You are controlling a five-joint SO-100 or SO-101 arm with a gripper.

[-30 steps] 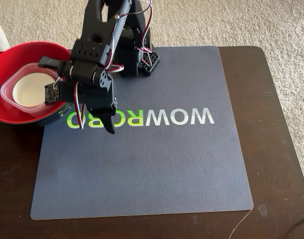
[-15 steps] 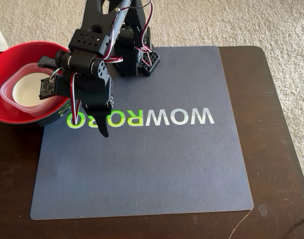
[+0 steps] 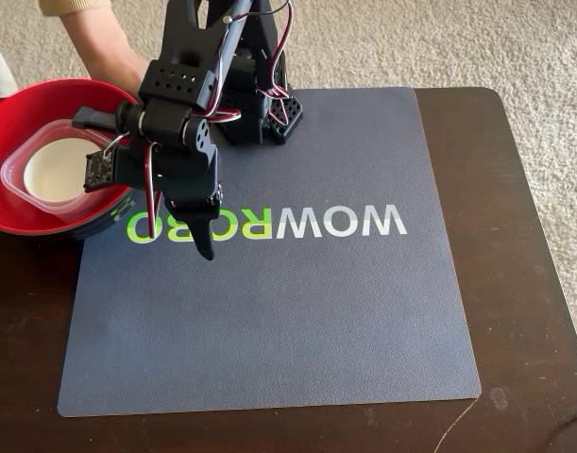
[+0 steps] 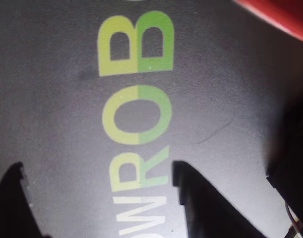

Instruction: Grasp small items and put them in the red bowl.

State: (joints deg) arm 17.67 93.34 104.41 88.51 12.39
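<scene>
The red bowl (image 3: pixel 12 113) stands at the left edge of the table in the fixed view. Its rim shows in the top right corner of the wrist view (image 4: pixel 277 15). A clear square plastic tub (image 3: pixel 19 160) lies inside the bowl, and the small round white bowl (image 3: pixel 57 170) sits in the tub. My gripper (image 3: pixel 199 236) hangs just right of the bowl, over the green letters of the mat. In the wrist view the gripper (image 4: pixel 99 198) is open and empty. The black buckle piece and the yellow-green clip are out of view.
A grey mat (image 3: pixel 316 321) printed with WOWROBO covers most of the dark wooden table (image 3: pixel 524 236). A person's hand (image 3: pixel 109 52) reaches in behind the bowl at the top left. The arm's base (image 3: pixel 255 104) stands at the mat's far edge. Carpet surrounds the table.
</scene>
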